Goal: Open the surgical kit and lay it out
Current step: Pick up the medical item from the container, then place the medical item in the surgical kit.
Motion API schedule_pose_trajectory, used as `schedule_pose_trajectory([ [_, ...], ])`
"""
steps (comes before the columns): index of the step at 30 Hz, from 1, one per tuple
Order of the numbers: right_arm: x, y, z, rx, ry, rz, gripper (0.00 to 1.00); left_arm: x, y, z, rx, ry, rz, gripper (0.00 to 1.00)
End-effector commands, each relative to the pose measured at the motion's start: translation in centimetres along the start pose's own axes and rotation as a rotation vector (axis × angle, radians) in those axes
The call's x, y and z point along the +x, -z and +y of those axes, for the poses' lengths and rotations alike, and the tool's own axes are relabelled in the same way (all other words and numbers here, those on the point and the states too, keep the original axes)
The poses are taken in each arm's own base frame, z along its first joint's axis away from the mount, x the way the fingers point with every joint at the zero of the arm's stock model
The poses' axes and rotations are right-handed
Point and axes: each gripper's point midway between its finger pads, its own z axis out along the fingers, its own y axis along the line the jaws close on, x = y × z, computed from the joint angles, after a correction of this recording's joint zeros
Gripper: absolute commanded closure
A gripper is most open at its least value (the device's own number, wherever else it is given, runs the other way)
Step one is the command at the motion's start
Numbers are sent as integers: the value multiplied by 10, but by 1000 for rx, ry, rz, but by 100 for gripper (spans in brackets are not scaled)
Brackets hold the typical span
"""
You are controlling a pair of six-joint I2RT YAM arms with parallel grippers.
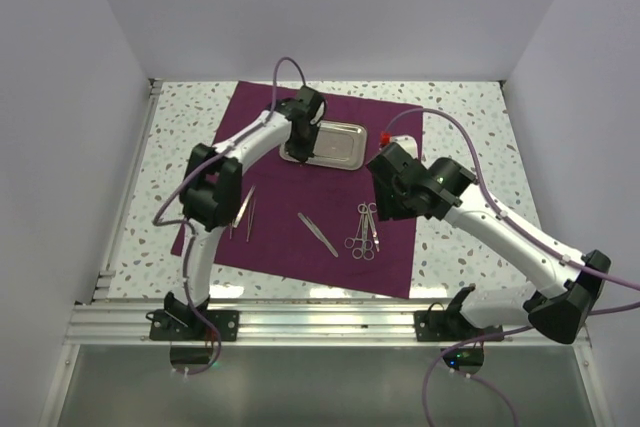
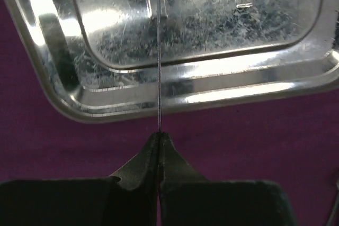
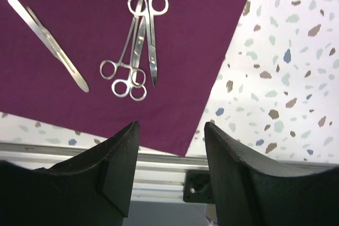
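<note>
On the speckled desk [image 1: 470, 117] the maroon cloth wrap [image 1: 300, 197] of the surgical kit lies opened flat. Near its left edge, beside the left arm, lie two thin silver instruments [image 1: 245, 215], side by side. The left claw [image 2: 159, 136] is over the far middle of the cloth, at the left end of the steel tray [image 1: 348, 147], with its fingers pressed tight together. A hair-thin straight line runs from the tips across the tray's rim. Whether that line is a gripped instrument cannot be told. A pair of tweezers [image 1: 318, 234] lies slanted in the middle of the cloth. Just to their right a cluster of scissors and ring-handled forceps [image 1: 364, 232] lies overlapping, handles toward both the near and far edges. The right claw [image 3: 169, 146] hangs above the right part of the cloth with its jaws moderately apart and nothing between them. A small red object [image 1: 385, 137] sits just right of the tray.
</note>
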Motion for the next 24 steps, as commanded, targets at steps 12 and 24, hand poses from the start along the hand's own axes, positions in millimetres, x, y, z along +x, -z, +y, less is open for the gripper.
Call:
schedule_pose_trajectory([
  [12, -39, -4, 23, -74, -112, -108, 44, 131, 151, -53, 231, 247, -13, 100],
  [24, 3, -3, 1, -47, -174, -45, 47, 198, 123, -85, 269, 355, 80, 100],
])
